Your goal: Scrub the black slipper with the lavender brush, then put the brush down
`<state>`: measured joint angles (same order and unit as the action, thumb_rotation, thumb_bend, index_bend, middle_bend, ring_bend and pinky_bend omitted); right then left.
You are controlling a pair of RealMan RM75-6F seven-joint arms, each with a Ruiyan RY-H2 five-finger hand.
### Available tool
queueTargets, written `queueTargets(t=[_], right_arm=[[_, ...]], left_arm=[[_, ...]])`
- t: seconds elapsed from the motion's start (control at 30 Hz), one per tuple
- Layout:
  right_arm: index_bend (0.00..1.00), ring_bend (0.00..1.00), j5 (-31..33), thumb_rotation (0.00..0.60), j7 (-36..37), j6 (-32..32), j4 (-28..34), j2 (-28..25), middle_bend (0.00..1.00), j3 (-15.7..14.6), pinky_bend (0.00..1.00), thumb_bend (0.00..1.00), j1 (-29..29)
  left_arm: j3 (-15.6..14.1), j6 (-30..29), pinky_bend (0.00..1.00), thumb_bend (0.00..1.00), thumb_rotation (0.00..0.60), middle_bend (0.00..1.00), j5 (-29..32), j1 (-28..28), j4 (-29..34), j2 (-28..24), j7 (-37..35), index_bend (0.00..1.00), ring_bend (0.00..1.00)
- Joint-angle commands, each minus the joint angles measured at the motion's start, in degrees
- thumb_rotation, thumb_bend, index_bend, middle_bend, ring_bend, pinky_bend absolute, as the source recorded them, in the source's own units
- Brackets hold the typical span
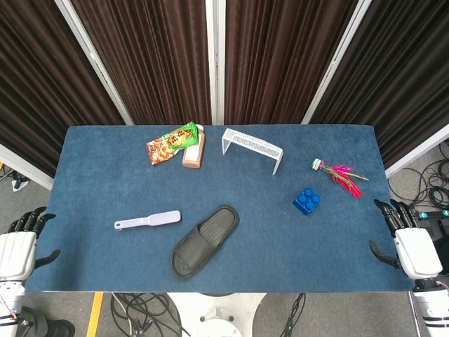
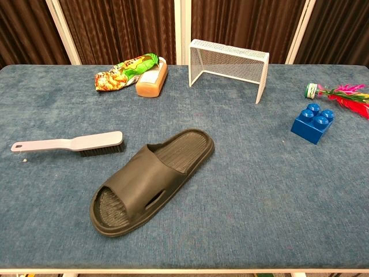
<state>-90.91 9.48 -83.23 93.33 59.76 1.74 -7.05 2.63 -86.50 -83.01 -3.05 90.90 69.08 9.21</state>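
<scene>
The black slipper [image 1: 205, 241] [image 2: 152, 178] lies sole down near the table's front middle, toe end pointing to the front left. To its left lies the lavender brush [image 1: 148, 220] [image 2: 69, 142], bristles down, handle pointing left. My left hand [image 1: 17, 247] hangs beside the table's front left corner, fingers apart and empty. Off the front right corner my right hand [image 1: 409, 243] is also spread and holds nothing. Neither hand shows in the chest view.
At the back stand a snack bag [image 1: 170, 144] [image 2: 124, 71], an orange bottle [image 1: 193, 150] [image 2: 152, 80] and a small white mesh goal [image 1: 252, 148] [image 2: 229, 64]. A blue brick [image 1: 306, 201] [image 2: 312, 122] and a pink feather shuttlecock [image 1: 339, 173] [image 2: 340, 94] lie at the right.
</scene>
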Motion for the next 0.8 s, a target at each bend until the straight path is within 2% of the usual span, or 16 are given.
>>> queueTargets(t=[0.03, 0.33, 0.43, 0.57, 0.8], right_arm=[[0.01, 0.0, -0.16, 0.6, 0.05, -0.07, -0.03, 0.0, 0.13, -0.08, 0.0, 0.26, 0.03], [0.01, 0.0, -0.94, 0.6, 0.46, -1.06, 0.72, -1.07, 0.12, 0.38, 0.0, 0.26, -0.17], [0.01, 0.0, -0.98, 0.6, -0.71, -1.17, 1.47, -2.02, 0.12, 1.11, 0.0, 0.26, -0.68], [0.01, 0.0, -0.69, 0.6, -2.08, -0.63, 2.71, -3.39, 0.12, 2.25, 0.0, 0.26, -1.79], [0.01, 0.0, 0.06, 0.6, -2.47, 0.33, 3.28, -3.86, 0.12, 2.54, 0.0, 0.26, -2.39]], left_arm=[[-0.11, 0.23, 0.29, 0.0, 0.6, 0.27, 0.04, -0.03, 0.04, -0.01, 0.13, 0.32, 0.22], [1.03, 2.91, 0.29, 0.0, 0.6, 0.27, -0.4, -2.57, 0.63, 0.11, -0.88, 0.32, 0.22], [1.78, 6.85, 0.29, 0.0, 0.6, 0.27, 0.0, -5.17, 2.01, -0.03, -2.81, 0.32, 0.22], [2.68, 15.45, 0.3, 0.0, 0.6, 0.27, 1.59, -10.27, 3.57, 0.59, -5.43, 0.32, 0.22], [2.61, 28.04, 0.3, 0.0, 0.6, 0.27, 6.16, -17.54, 2.11, 5.92, -3.05, 0.31, 0.22]])
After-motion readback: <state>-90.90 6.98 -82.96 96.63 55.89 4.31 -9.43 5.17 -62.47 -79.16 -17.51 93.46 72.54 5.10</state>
